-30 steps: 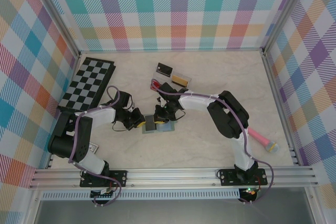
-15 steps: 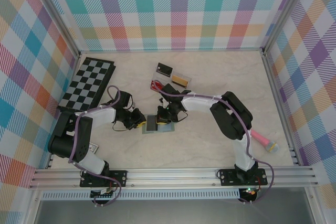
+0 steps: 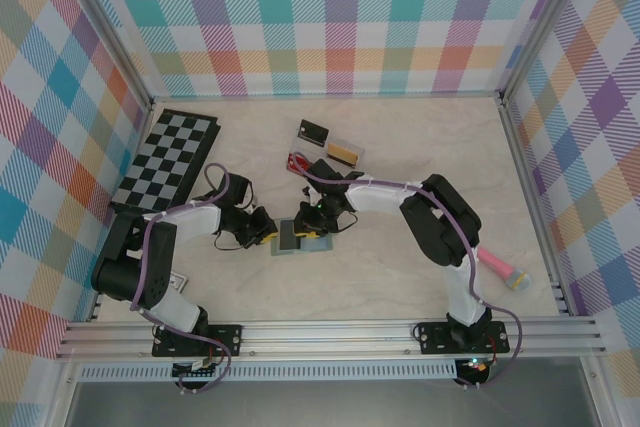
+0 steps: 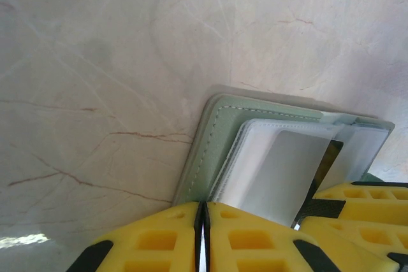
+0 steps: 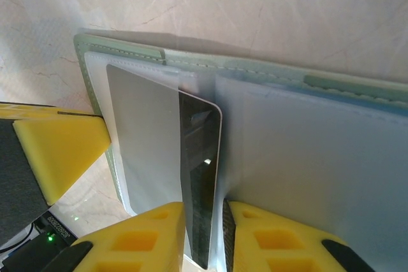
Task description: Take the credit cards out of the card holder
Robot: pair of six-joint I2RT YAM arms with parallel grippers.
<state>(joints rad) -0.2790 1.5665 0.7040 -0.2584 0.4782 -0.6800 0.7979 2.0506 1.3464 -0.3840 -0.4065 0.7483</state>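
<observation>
**Tech 1:** Right arm has shifted slightly over the holder since the earlier frame. The holder and the left arm stand where they were. Confirm the holder's position.

**Tech 2:** Flat grey-green folding card holder (image 4: 201,151) lies open on the pale marbled table (image 4: 95,62), near its middle and slightly toward the near edge, between the two arms.

**Tech 1:** State of the tools?

**Tech 2:** Left gripper (image 4: 203,214): yellow pads pressed together at the holder's edge. Whether the cover sits between them cannot be told. Right gripper (image 5: 203,213): part open around the dark-banded edge of the thin rectangular grey credit card (image 5: 146,125). The card lies in the clear sleeve on the half of the holder nearest the left gripper.

**Tech 1:** Controlling relation for the next move?

**Tech 2:** The card's long axis runs in line with the right gripper's fingers, from the end at the gripper away into the sleeve. Its dark-banded long edge faces the fold. Where the sleeve opens cannot be told. Judgement: if it opens at the gripper's end, withdraw straight back along that axis, since a sideways pull would likely bind the card. The left gripper, just beside the card, is best placed to keep the holder down.
</observation>
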